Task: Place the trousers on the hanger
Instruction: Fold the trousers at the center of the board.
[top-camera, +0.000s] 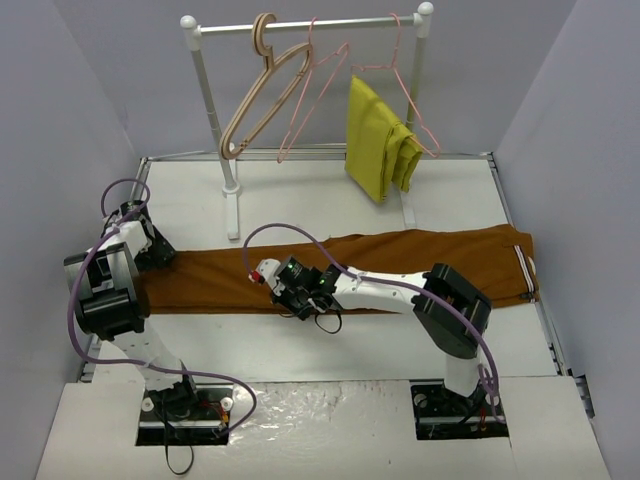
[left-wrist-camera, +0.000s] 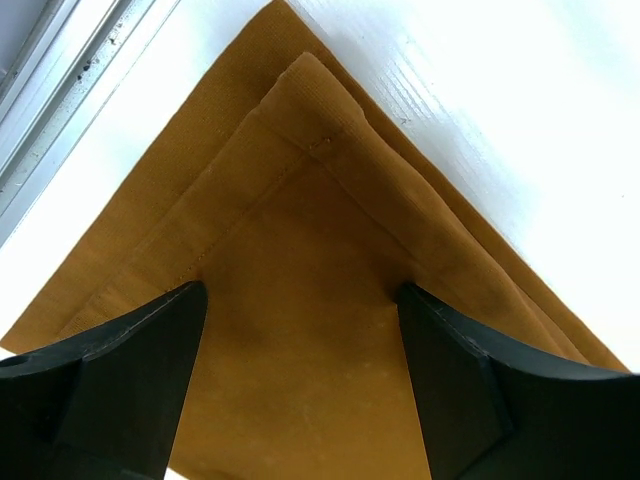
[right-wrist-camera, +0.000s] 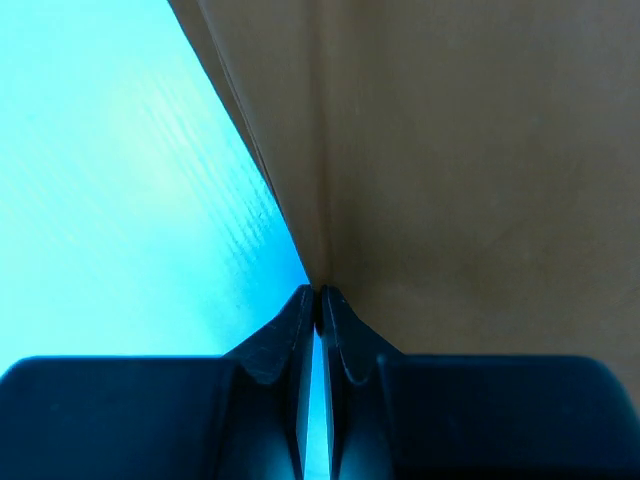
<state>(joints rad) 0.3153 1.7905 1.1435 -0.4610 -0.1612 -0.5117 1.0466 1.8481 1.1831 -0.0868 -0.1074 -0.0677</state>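
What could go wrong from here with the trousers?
1. The right fingers pinch only the very near edge of the trousers, so such a thin bite may slip on lifting.
2. The left fingers stand open above the stacked hem corner and may catch only the top layer.

Left tool (left-wrist-camera: 300, 295) spread wide; right tool (right-wrist-camera: 318, 297) clamped tight.
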